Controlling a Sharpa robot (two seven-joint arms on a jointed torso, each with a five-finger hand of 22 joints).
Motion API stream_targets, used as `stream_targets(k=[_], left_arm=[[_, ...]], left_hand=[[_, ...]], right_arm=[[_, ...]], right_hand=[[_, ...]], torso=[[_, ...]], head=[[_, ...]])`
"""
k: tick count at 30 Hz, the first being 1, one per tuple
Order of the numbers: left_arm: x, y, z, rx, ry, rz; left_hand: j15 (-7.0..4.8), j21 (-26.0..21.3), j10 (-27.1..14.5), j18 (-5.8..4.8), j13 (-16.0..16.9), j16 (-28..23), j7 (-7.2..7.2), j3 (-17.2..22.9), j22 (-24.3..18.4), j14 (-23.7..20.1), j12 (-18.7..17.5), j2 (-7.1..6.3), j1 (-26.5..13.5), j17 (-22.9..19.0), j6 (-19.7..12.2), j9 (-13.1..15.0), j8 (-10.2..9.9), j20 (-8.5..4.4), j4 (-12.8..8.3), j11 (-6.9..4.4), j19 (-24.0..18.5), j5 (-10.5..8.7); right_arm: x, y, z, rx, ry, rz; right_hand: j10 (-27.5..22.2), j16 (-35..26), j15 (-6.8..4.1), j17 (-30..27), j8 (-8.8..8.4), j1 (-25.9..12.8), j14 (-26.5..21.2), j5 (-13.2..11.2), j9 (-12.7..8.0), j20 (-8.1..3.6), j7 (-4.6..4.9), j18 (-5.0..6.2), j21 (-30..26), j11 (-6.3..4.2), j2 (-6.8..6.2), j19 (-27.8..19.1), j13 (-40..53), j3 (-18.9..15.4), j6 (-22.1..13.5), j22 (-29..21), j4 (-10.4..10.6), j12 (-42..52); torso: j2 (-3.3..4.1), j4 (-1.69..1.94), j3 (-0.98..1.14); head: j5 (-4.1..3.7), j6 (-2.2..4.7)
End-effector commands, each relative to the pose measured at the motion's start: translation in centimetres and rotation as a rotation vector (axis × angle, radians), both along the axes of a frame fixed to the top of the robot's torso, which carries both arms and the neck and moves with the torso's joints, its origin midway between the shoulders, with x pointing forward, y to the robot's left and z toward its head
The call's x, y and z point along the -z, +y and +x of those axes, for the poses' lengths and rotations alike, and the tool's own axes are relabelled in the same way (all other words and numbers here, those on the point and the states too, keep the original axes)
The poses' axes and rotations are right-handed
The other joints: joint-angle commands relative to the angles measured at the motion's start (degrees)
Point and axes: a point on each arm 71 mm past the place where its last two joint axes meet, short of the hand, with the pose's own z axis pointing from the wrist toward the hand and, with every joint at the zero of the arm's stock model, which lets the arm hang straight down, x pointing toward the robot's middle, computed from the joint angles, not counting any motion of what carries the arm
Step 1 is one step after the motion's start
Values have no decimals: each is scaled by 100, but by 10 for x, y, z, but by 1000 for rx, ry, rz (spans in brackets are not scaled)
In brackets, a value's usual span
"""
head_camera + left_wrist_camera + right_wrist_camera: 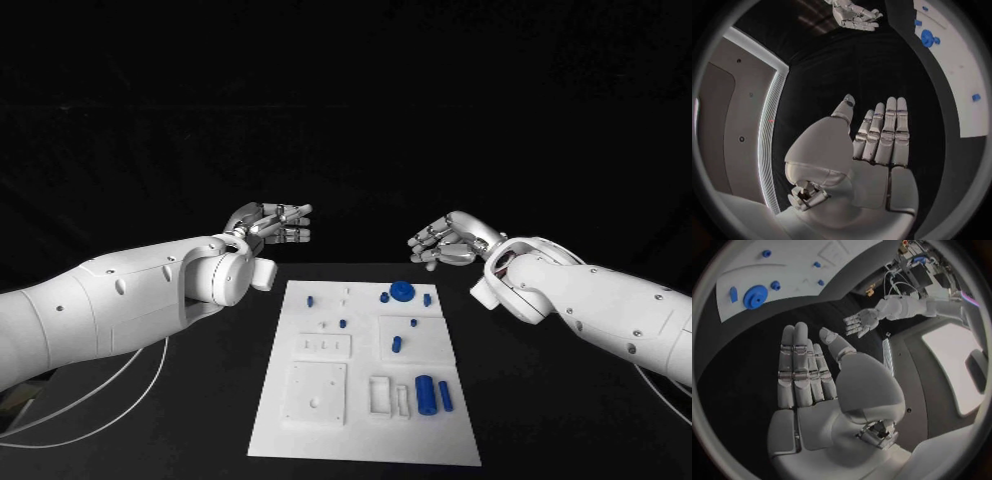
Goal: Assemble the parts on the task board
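Both hands, left (274, 224) and right (450, 240), empty, fingers apart. Parts (426, 391) look small, stiff, light (likely slippery); pinch by sides.

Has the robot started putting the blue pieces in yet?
It looks like the very start. Both the left robot hand and the right robot hand hover open and hold nothing, beyond the far end of the white board. The blue pieces, like the round disc, are untouched, so picking and placing seems left.
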Motion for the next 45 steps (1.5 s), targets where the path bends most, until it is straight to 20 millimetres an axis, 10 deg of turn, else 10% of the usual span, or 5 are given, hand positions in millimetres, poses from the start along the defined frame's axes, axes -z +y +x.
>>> stream_targets(k=[1, 14, 19, 33, 45], left_arm=[[-8, -7, -5, 48, -34, -15], [-24, -13, -18, 90, -67, -36], [-29, -15, -22, 103, -78, -42], [-36, -22, -27, 137, -101, -49], [-37, -24, -27, 150, -94, -51]], left_hand=[[5, 16, -16, -94, 1, 1, 13, -7, -12, 20, -9, -30, 48, -1, -39, 0, 32, 4, -40, 14, 31, 20], [22, 3, -165, -95, 1, -20, 35, -46, -24, 5, -9, -62, 11, 0, -155, -3, 30, 14, -105, 56, 24, 11], [22, 2, -173, -94, 1, -20, 37, -48, -24, 6, -8, -64, 13, 0, -164, -4, 29, 14, -117, 57, 24, 7], [29, -6, -210, -91, 1, -31, 46, -62, -25, -7, -10, -72, -11, -1, -219, -6, 27, 22, -161, 69, 17, -2], [45, -9, -275, -76, 1, -55, 59, -68, -22, -40, -9, -73, -27, -1, -286, -9, 23, 34, -178, 88, 14, -11]], right_arm=[[-1, 5, -1, 2, -97, -261], [-3, 27, -4, -21, -198, -504], [-5, 34, -4, -28, -237, -544], [-3, 46, -5, -37, -239, -605], [3, 49, -6, -57, -169, -640]], right_hand=[[47, 467, -34, 445, 12, -17, 295, -164, 6, -22, -7, 184, 371, -19, -74, 94, 3, 127, 44, 279, -3, 5], [-141, 1997, 6, 1383, 14, -238, 178, -941, -2, 200, -36, 537, 929, 12, -291, 378, -1, 718, 52, 1028, 69, 5], [-148, 2489, 12, 1196, 12, -262, 58, -994, -3, 33, -42, 363, 896, 7, -374, 467, 0, 866, 56, 1358, 103, 5], [150, 2832, -88, 857, 15, -379, 15, -824, -3, -156, -64, 187, 1430, -80, -521, 995, 8, 1335, 103, 2487, 185, 4], [211, 2920, -171, 927, 17, -448, -64, -422, 11, -251, -57, 344, 1334, -98, -588, 1082, 8, 1578, 153, 2796, 257, 12]], torso=[[118, 44, -27], [412, 175, -46], [502, 207, -47], [692, 276, -47], [770, 273, -62]], head=[[-37, 1], [-91, 71], [-120, 96], [-171, 163], [-221, 204]])
